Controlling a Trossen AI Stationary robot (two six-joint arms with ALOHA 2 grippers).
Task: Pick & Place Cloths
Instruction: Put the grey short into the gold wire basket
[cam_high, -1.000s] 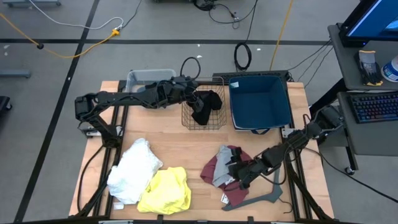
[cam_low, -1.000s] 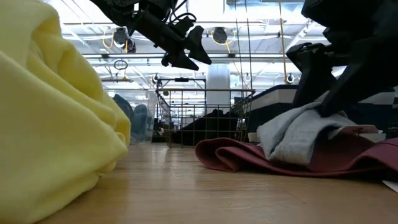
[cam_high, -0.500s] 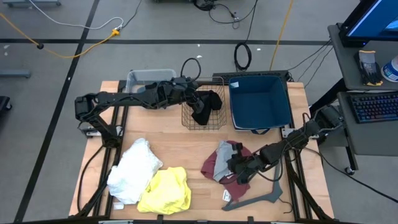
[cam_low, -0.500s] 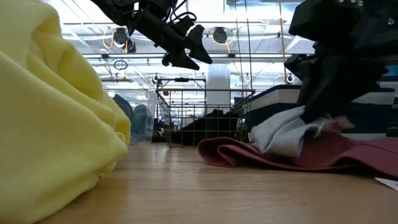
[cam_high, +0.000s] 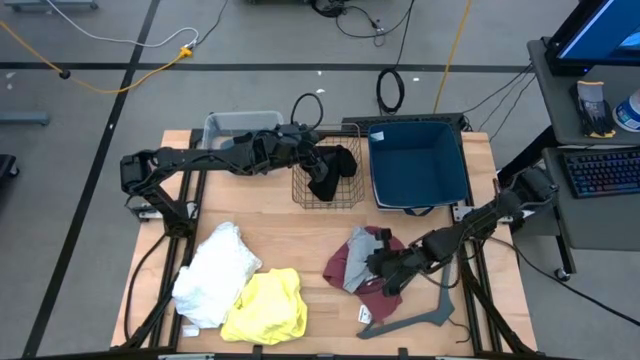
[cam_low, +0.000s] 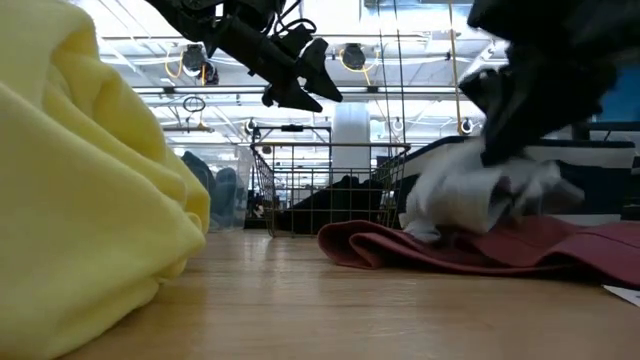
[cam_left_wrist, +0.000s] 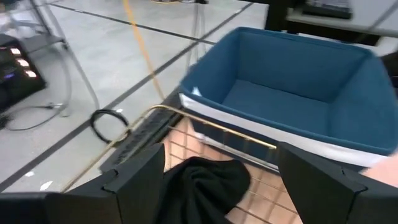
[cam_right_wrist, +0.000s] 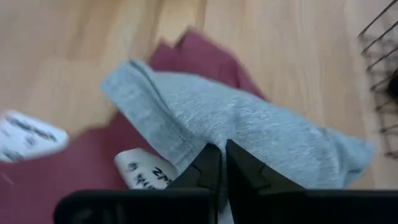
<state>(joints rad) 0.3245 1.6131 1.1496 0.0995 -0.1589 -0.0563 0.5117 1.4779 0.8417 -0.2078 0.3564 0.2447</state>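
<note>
A grey cloth (cam_right_wrist: 249, 127) lies on a maroon cloth (cam_high: 345, 268) at the table's right near part, and my right gripper (cam_right_wrist: 222, 163) is shut on it. In the low view the grey cloth (cam_low: 478, 198) bunches under that gripper (cam_low: 520, 125). A white cloth (cam_high: 215, 272) and a yellow cloth (cam_high: 266, 305) lie at the near left. A black cloth (cam_left_wrist: 202, 185) sits in the wire basket (cam_high: 325, 180). My left gripper (cam_left_wrist: 221, 180) hovers open above it, also seen in the low view (cam_low: 300, 85). My right gripper pinches a raised fold of the grey cloth (cam_right_wrist: 214, 138) between its two shut fingers. The fingers slant down onto it from the table's right side. The pinched part is gathered up under the fingers, and the rest of the cloth lies on the maroon cloth (cam_low: 440, 250).
A blue bin (cam_high: 420, 165) stands at the far right beside the wire basket, and a grey bin (cam_high: 238, 124) at the far left. A dark hanger (cam_high: 415, 315) lies near the right front edge. White labels (cam_right_wrist: 28, 134) show on the maroon cloth.
My right gripper has shut on the grey cloth and drifted slightly toward the table's left and far edge. The grey cloth has bunched up and risen under the fingers, while the maroon cloth stays flat on the table.
</note>
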